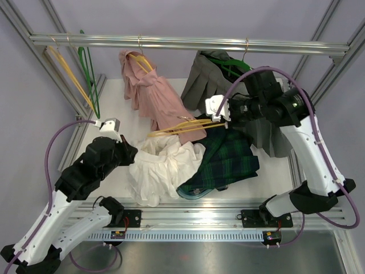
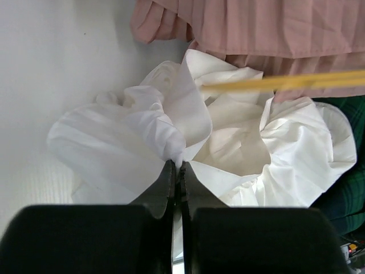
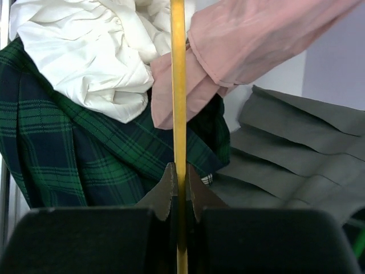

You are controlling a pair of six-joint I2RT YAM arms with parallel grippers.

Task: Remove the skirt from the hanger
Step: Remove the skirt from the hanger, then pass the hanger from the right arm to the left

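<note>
yellow hanger [image 3: 178, 85] cropped top, plaid skirt [image 3: 85, 165] part-covered

A: What colour is the cloth at the tips of the black left pincer [image 2: 177, 164]?
B: Plain white, that's the white skirt [image 2: 114, 142]. Beyond it lies the pink skirt [image 2: 256, 23], dusty and unpatterned.
A: And in the right pincer [image 3: 179, 168]?
B: The yellow hanger [image 3: 178, 85]. Left of that pincer, the tartan skirt [image 3: 85, 165] shows dark green and navy checks; to its right, the grey skirt [image 3: 296, 148] is 1 plain shade.
</note>
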